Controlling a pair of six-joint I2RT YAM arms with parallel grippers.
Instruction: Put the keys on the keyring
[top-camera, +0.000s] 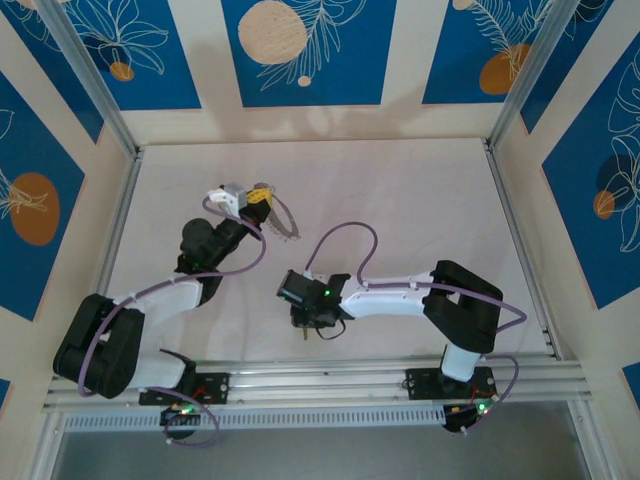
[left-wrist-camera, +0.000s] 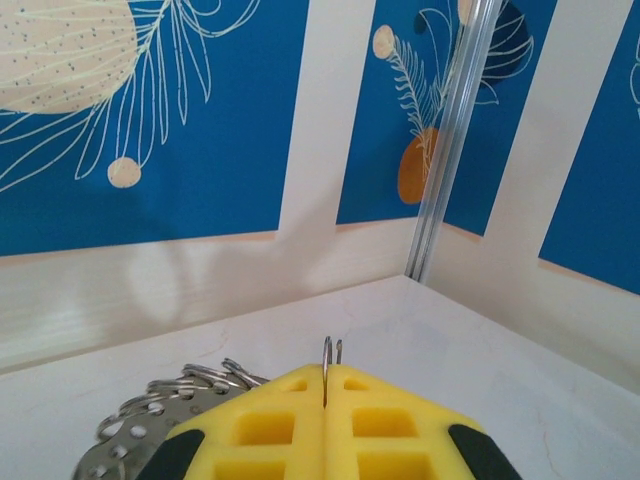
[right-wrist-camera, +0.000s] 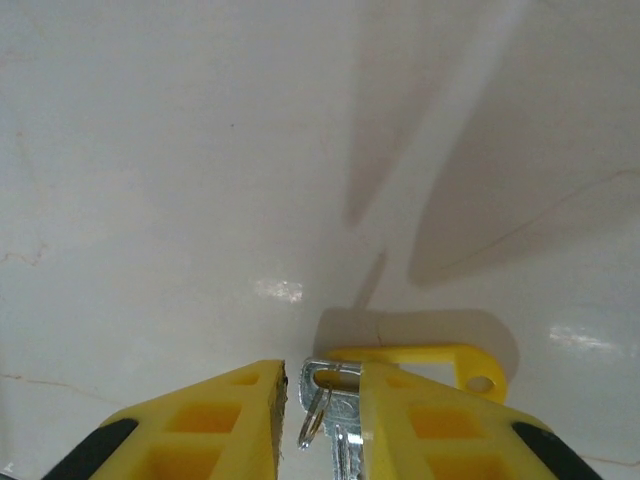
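Observation:
My left gripper (top-camera: 262, 197) (left-wrist-camera: 327, 385) is shut on the grey keyring (left-wrist-camera: 326, 352), and two thin wire ends poke up between its yellow pads. The rest of the keyring (top-camera: 283, 220) (left-wrist-camera: 170, 395) hangs to the side, above the table. My right gripper (top-camera: 305, 322) (right-wrist-camera: 322, 385) points down at the table with a silver key (right-wrist-camera: 345, 420) between its jaws. The right finger (right-wrist-camera: 440, 420) touches the key. A narrow gap remains at the left finger (right-wrist-camera: 230, 420), where a small split ring (right-wrist-camera: 313, 418) hangs from the key's head. A yellow tag (right-wrist-camera: 430, 357) lies just beyond the key.
White tabletop (top-camera: 400, 200) with open room in the middle and at the back. Metal rails (top-camera: 120, 210) and patterned blue walls (top-camera: 300, 50) close in the sides and back. The back right corner post (left-wrist-camera: 450, 150) stands ahead of the left gripper.

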